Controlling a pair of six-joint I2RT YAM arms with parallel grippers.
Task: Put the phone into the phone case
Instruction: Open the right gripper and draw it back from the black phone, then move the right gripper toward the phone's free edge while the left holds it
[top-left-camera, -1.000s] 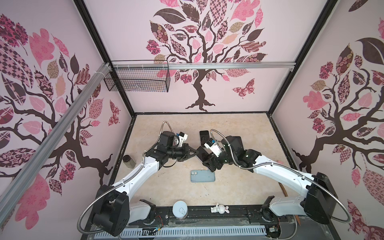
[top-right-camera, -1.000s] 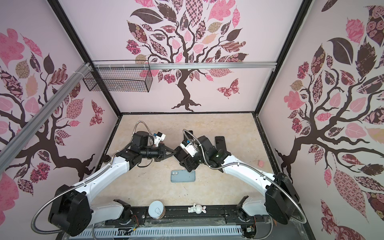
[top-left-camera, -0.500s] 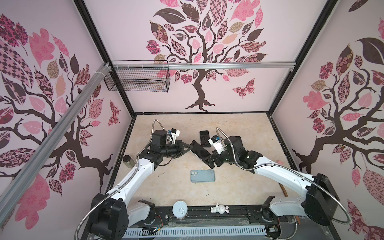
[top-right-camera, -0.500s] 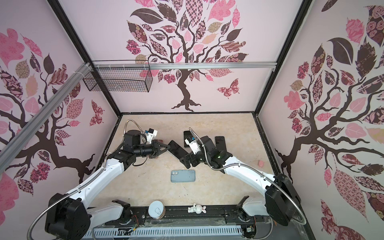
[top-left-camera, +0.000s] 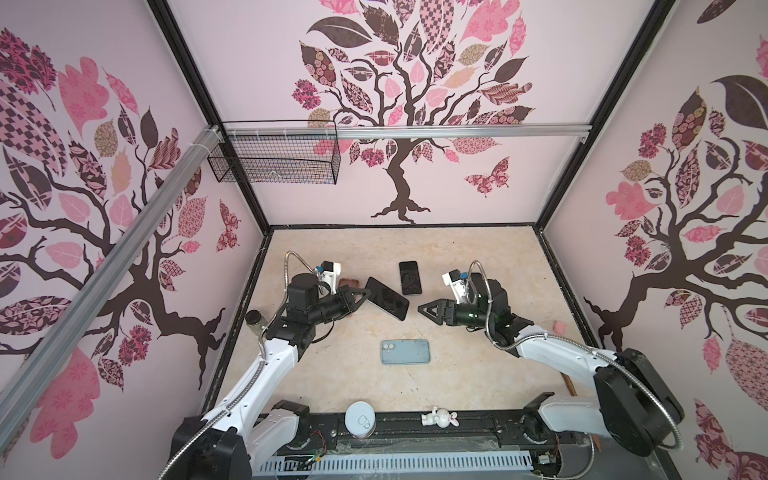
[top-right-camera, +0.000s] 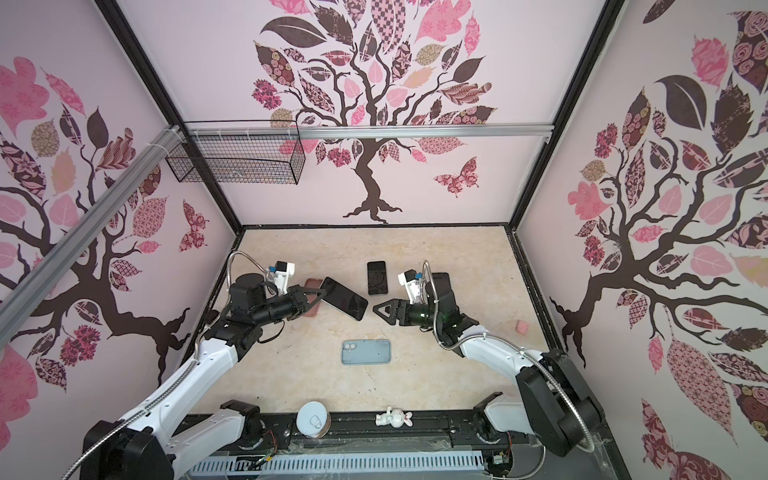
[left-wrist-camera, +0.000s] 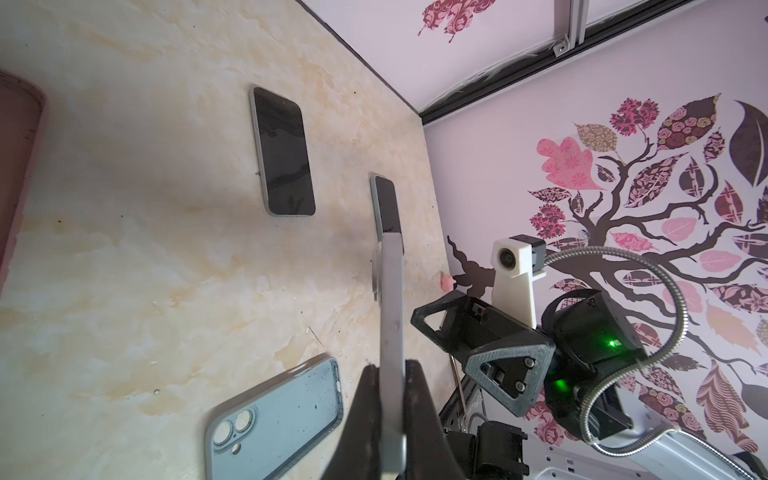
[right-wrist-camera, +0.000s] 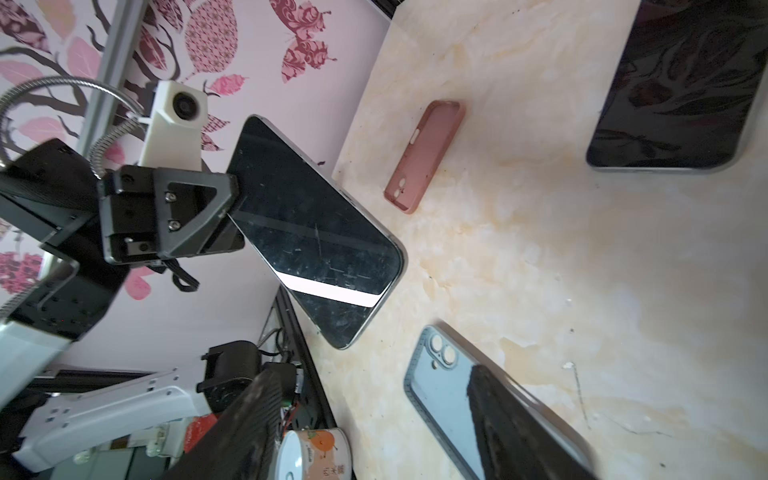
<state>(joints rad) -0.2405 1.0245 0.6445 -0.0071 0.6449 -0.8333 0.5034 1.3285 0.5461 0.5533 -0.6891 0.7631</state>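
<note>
My left gripper (top-left-camera: 362, 300) (top-right-camera: 318, 299) (left-wrist-camera: 392, 370) is shut on one end of a black-screened phone (top-left-camera: 386, 298) (top-right-camera: 344, 298) (right-wrist-camera: 311, 232), holding it tilted above the table. A light blue phone case (top-left-camera: 405, 351) (top-right-camera: 366, 351) (left-wrist-camera: 274, 411) (right-wrist-camera: 440, 386) lies flat in front of it, toward the near edge. To the right of the phone, my right gripper (top-left-camera: 426, 309) (top-right-camera: 380, 309) (right-wrist-camera: 374, 374) stands open and apart from it, with nothing between its fingers. A pink phone case (top-left-camera: 348, 284) (right-wrist-camera: 424, 156) lies under and behind the left gripper.
Another phone (top-left-camera: 410, 277) (left-wrist-camera: 282, 151) lies at the back centre, and one more phone (top-right-camera: 441, 282) (left-wrist-camera: 386, 203) behind my right arm. A can (top-left-camera: 360, 419) and a white figurine (top-left-camera: 438, 417) stand on the front rail. A small jar (top-left-camera: 253, 318) is by the left wall.
My right gripper has let go of the phone and drawn back to the right. The left gripper keeps the phone and has shifted left with it.
</note>
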